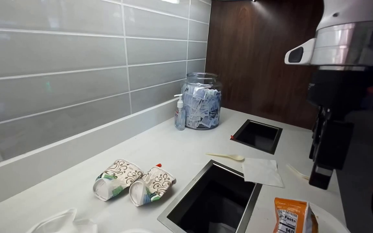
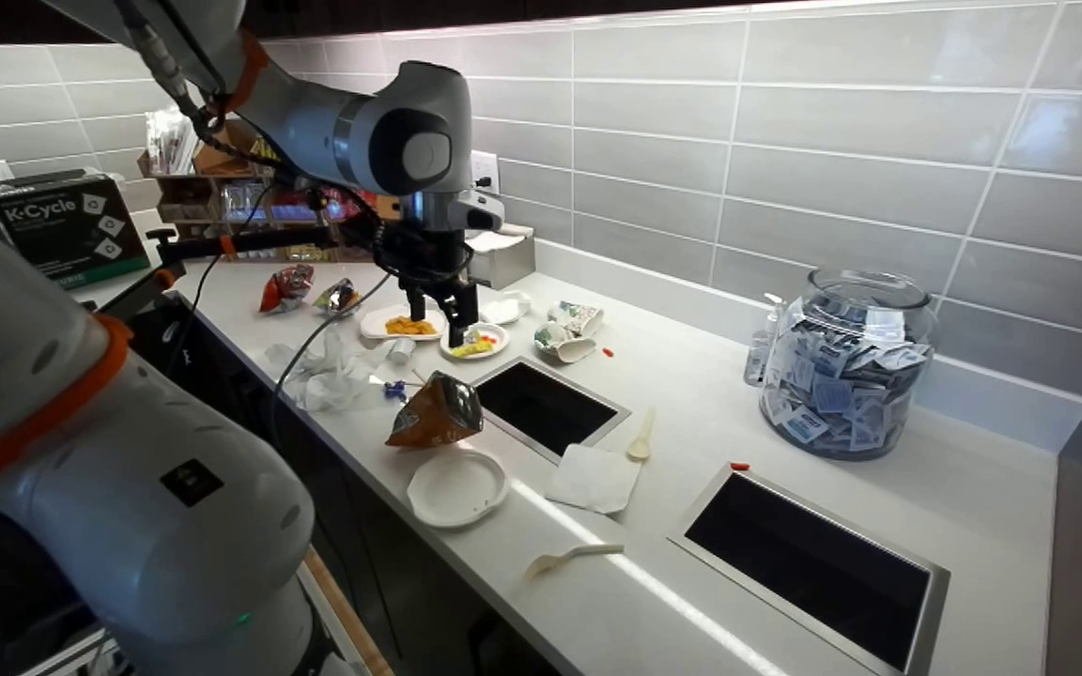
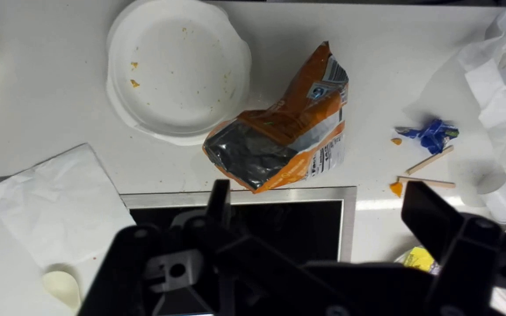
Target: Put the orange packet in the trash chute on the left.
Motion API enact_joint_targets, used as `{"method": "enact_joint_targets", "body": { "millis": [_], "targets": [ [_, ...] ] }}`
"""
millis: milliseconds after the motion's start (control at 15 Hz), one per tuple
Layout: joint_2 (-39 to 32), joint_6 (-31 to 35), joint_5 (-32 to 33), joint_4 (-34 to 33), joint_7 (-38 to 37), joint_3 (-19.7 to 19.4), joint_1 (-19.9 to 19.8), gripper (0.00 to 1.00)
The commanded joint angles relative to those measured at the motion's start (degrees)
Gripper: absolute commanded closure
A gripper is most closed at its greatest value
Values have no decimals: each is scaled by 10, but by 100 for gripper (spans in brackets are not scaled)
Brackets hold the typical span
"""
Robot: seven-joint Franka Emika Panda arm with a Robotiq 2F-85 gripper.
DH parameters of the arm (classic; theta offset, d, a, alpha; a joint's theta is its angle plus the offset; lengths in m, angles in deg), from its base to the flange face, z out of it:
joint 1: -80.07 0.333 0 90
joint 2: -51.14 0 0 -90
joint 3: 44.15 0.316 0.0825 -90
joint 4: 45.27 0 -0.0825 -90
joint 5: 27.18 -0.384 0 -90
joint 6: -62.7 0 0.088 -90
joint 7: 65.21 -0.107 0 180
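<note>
The orange packet (image 3: 297, 123) lies crumpled on the white counter, its dark open end at the chute rim in the wrist view. It shows in both exterior views (image 1: 290, 215) (image 2: 433, 413), beside a white plate. A black trash chute with a metal rim (image 3: 301, 194) is right beside the packet; it shows in both exterior views (image 1: 186, 191) (image 2: 605, 434). A second chute (image 2: 934, 610) lies farther along the counter. My gripper (image 3: 319, 183) is open and empty, fingers wide apart, raised above the counter; it also shows in both exterior views (image 1: 319, 173) (image 2: 440, 324).
A white plate (image 3: 178, 66) touches or nearly touches the packet. A napkin (image 3: 62, 210) overlaps the chute rim. Two crumpled cups (image 1: 118, 178), spoons, plates with food, a blue wrapper (image 3: 435, 135) and crumpled tissue (image 2: 325, 371) lie around. A glass jar (image 2: 851, 376) stands near the wall.
</note>
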Motion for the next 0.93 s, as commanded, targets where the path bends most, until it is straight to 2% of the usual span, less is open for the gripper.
{"method": "enact_joint_targets", "body": {
  "millis": [0,200,333,467,600,867],
  "targets": [
    [-28,33,28,8,-71,23,-13,0],
    [-40,47,25,9,-79,23,-7,0],
    [-48,56,11,9,-49,18,4,0],
    [-58,64,21,9,-63,21,0,0],
    [-65,90,0,19,-44,15,6,0],
    [-93,131,3,31,-19,13,7,0]
  ]
}}
